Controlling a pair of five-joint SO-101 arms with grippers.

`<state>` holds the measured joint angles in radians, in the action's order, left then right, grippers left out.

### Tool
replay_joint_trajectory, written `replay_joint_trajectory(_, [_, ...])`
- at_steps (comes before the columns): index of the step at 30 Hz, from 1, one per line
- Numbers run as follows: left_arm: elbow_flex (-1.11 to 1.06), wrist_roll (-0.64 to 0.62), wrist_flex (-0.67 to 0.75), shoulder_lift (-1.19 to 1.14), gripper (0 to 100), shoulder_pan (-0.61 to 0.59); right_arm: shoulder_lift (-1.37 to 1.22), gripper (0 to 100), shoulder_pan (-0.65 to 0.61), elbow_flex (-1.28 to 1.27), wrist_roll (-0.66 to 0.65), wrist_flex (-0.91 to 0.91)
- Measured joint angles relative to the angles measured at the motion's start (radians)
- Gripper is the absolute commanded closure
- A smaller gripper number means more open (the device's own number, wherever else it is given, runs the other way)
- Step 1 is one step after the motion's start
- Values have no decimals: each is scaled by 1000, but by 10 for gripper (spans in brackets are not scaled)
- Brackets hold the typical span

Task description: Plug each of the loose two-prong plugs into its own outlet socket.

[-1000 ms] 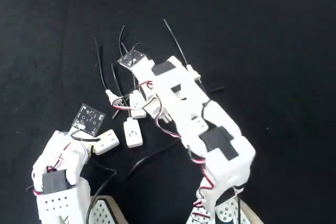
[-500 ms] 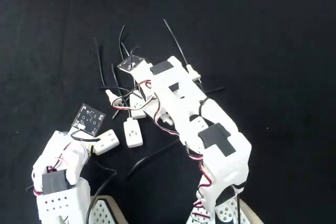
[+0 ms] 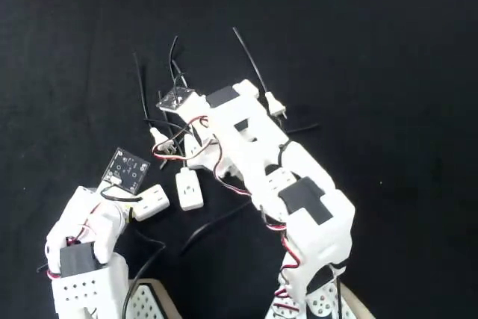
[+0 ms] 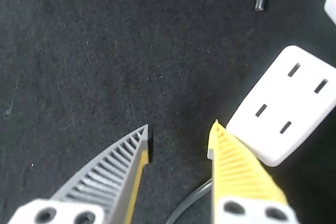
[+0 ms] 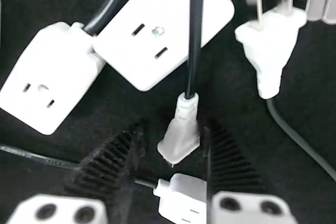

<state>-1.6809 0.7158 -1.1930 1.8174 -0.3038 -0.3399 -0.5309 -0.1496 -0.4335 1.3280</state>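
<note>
Fingers [image 5: 113,166] on my right arm are standing apart, straddling a small white plug [image 5: 180,137] whose long axis is running straight away from them, along its cord [image 5: 194,35], toward the outlet socket [image 5: 157,30] beyond. My left fingers [image 4: 231,166] are also gaping, empty, beside another socket [image 4: 283,103] on the counter [image 4: 105,51].

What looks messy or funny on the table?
The black cords lie in a crossed tangle among the white plugs and sockets. The cord of one plug runs right across the face of a socket. Nothing looks broken.
</note>
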Motion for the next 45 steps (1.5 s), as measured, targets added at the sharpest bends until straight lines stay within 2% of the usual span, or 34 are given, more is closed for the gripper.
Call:
replay_joint_trajectory(2, [0,0,0,0,812,0,-6,943,2,0,-14,0])
replay_joint_trajectory(11, [0,0,0,0,812,0,-181,947,66,170,-20,14])
replay_joint_trajectory(14, [0,0,0,0,812,0,-195,988,84,221,-20,51])
replay_joint_trajectory(20, [0,0,0,0,812,0,-201,972,137,279,-21,109])
replay_joint_trajectory(26, [0,0,0,0,812,0,-203,853,137,284,-21,169])
replay_joint_trajectory(39, [0,0,0,0,812,0,-126,853,112,310,-21,276])
replay_joint_trajectory(45, [0,0,0,0,812,0,-107,853,110,152,2,180])
